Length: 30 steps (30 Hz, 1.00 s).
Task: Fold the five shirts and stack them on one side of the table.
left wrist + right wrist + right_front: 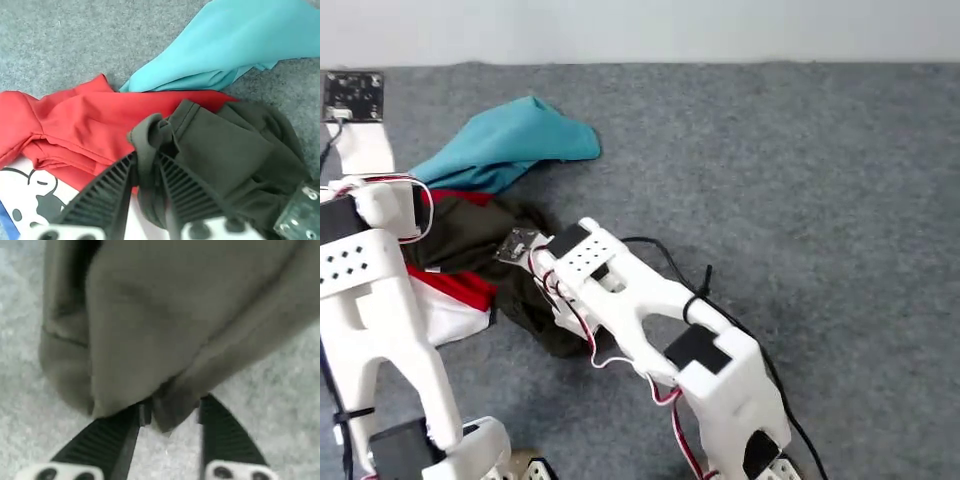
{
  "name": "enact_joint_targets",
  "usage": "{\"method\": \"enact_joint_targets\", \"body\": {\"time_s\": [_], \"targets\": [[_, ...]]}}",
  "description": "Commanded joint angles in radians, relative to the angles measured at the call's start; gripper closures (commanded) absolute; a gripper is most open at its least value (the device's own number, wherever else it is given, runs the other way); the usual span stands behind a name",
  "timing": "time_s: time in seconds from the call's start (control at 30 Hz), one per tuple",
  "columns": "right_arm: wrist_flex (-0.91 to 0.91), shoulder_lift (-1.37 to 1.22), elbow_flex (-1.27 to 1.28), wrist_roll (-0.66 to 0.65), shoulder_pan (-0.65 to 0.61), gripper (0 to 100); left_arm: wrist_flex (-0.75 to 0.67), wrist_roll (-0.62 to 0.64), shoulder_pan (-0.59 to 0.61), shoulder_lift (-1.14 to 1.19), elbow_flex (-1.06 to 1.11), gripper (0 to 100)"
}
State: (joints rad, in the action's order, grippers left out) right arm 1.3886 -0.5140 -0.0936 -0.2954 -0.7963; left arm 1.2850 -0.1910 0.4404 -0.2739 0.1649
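Observation:
A heap of shirts lies at the table's left: a teal shirt (510, 145) at the back, a red shirt (460, 285), a dark olive shirt (480, 235) on top, and a white printed shirt (445, 320) at the front. My left gripper (147, 167) is shut on a bunched fold of the dark olive shirt (235, 155), over the red shirt (75, 125) and beside the teal shirt (235, 40). My right gripper (170, 412) is closing on another edge of the dark olive shirt (165, 325) just above the carpet; in the high view it sits at the heap's right side (525, 245).
The grey carpeted table (800, 180) stretches wide to the right of the heap. The camera board (353, 95) on my left wrist shows at the back left corner. Cables trail along the right arm (660, 320).

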Motion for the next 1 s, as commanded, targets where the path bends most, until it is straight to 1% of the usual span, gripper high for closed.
{"method": "enact_joint_targets", "body": {"time_s": [0.0,0.23,0.4,0.5,0.57,0.97], "targets": [[0.008,-0.036,-0.057,0.011,-0.001,90.9,-0.002,0.011,0.003,-0.003,-0.004,99],[0.022,-0.051,-0.112,0.011,0.004,91.3,-0.002,0.011,0.003,0.002,-0.004,99],[0.137,-0.051,-0.216,0.006,0.013,91.1,-0.002,0.011,0.003,0.003,-0.002,99],[0.202,-0.056,-0.244,-0.063,0.018,90.9,0.000,0.011,0.003,0.003,-0.002,99],[0.223,-0.053,-0.245,-0.084,0.019,90.9,0.000,0.011,0.003,0.003,-0.002,99],[0.246,-0.051,-0.247,-0.084,0.022,90.9,0.005,0.011,0.003,0.003,-0.002,99]]}}
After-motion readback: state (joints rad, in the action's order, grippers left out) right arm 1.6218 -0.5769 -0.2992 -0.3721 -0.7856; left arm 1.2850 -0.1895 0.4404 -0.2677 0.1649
